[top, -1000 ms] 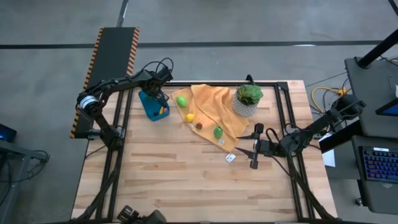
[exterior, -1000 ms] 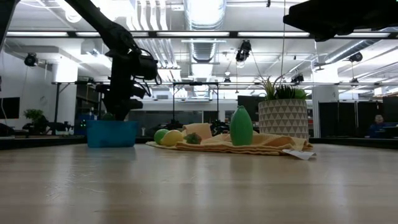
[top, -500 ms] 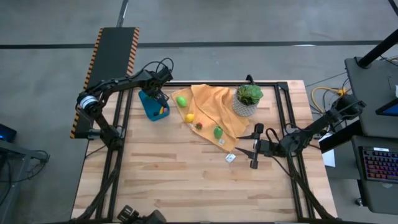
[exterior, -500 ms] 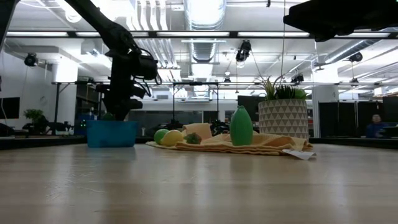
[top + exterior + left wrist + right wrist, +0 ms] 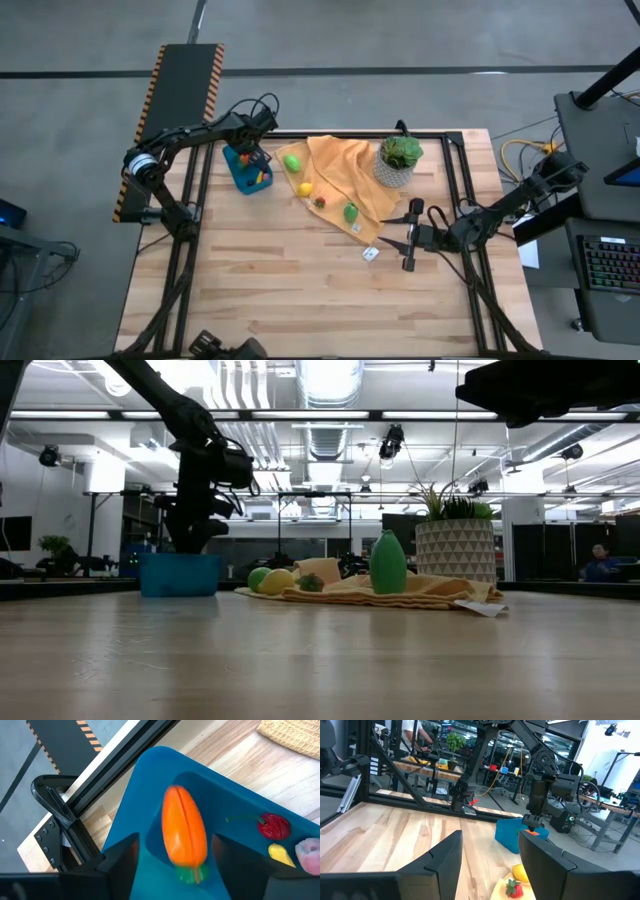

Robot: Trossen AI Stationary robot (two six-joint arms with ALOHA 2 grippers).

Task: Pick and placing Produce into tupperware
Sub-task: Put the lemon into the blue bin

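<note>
Left claw: fingers parted around orange plastic toy carrot, above small rectangular blue plastic container; contact unclear. Right claw: open, empty, above worktop.

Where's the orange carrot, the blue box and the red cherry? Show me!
carrot (image 5: 184, 832), left wrist view, middle of its orange body
blue box (image 5: 150, 777), left wrist view, its raised far wall
cherry (image 5: 274, 826), left wrist view, its round red part

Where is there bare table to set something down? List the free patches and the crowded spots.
Free: the broad wood in front of the orange cloth, and the strip between the cloth and the blue tupperware. Crowded: the cloth with its toy produce and potted plant, the tupperware under the left gripper, and around the right gripper.
</note>
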